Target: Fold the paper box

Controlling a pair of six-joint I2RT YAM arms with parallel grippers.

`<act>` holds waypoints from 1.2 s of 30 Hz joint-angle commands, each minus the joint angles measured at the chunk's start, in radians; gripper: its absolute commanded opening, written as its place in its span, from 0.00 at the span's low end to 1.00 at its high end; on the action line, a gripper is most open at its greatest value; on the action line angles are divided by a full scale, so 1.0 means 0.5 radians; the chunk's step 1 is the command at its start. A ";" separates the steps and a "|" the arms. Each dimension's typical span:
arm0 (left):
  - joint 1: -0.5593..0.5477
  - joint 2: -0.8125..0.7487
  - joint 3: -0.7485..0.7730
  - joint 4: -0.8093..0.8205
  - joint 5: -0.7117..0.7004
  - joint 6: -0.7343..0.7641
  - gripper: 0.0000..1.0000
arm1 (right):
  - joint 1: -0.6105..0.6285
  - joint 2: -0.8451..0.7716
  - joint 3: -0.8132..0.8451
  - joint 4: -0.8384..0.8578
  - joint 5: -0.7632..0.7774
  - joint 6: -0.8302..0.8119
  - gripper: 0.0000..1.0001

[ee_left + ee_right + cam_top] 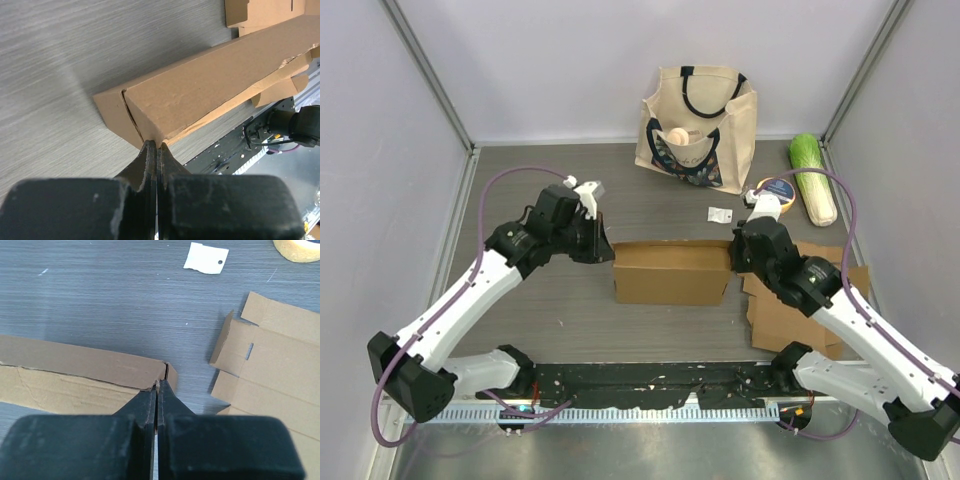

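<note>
the box (672, 272) sits between the two grippers, one at each end. left gripper (154, 146) has its fingers pressed together, tips right up against the lower corner of the box's end, nothing visibly pinched between them. right gripper (157, 386) same deal, fingers together, tips touching the end corner by the seam. flat cardboard (280, 375) lies just off to its right, and a white tag (206, 258) further ahead of it.

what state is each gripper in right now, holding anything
Left gripper: shut, tips against the paper box's left end; no clear grip.
Right gripper: shut, tips against its right end; no clear grip.
</note>
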 commanded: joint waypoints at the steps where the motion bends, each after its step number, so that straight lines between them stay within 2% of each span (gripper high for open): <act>1: -0.010 -0.127 -0.221 0.250 0.071 -0.146 0.00 | 0.160 -0.223 -0.328 0.376 -0.077 0.184 0.01; 2: -0.010 -0.182 -0.267 0.329 0.062 -0.161 0.00 | 0.161 -0.254 -0.356 0.401 -0.102 0.202 0.01; 4: -0.010 -0.231 -0.381 0.385 0.041 -0.198 0.00 | 0.164 -0.328 -0.369 0.399 -0.132 0.276 0.09; 5: -0.010 -0.256 -0.430 0.406 0.001 -0.204 0.00 | 0.161 -0.349 -0.357 0.368 -0.157 0.291 0.22; 7: -0.010 -0.308 -0.446 0.407 -0.042 -0.198 0.00 | 0.161 -0.392 -0.290 0.237 -0.188 0.316 0.32; 8: -0.010 -0.314 -0.440 0.394 -0.058 -0.192 0.00 | 0.161 -0.411 -0.265 0.190 -0.255 0.322 0.44; 11: -0.010 -0.311 -0.421 0.388 -0.043 -0.186 0.00 | 0.161 -0.478 -0.158 0.031 -0.408 0.359 0.62; 12: -0.010 -0.296 -0.415 0.385 -0.039 -0.186 0.00 | 0.161 -0.485 -0.063 -0.067 -0.418 0.380 0.64; 13: -0.010 -0.287 -0.409 0.379 -0.033 -0.186 0.00 | 0.158 -0.488 -0.017 -0.113 -0.400 0.408 0.65; 14: -0.010 -0.284 -0.403 0.373 -0.024 -0.186 0.00 | 0.158 -0.463 0.032 -0.172 -0.357 0.511 0.73; 15: -0.010 -0.281 -0.397 0.373 -0.024 -0.186 0.00 | 0.155 -0.439 0.142 -0.300 -0.174 0.579 0.76; 17: -0.010 -0.287 -0.403 0.373 -0.027 -0.189 0.00 | 0.152 -0.381 0.229 -0.353 -0.041 0.732 0.85; 21: -0.010 -0.296 -0.403 0.361 -0.049 -0.195 0.00 | 0.130 -0.243 0.306 -0.310 0.128 0.819 0.89; 28: -0.010 -0.287 -0.403 0.367 -0.042 -0.210 0.00 | 0.054 -0.184 0.174 -0.086 0.128 0.847 0.77; 36: -0.010 -0.296 -0.412 0.370 -0.052 -0.223 0.00 | -0.128 -0.156 0.033 0.045 0.003 0.838 0.74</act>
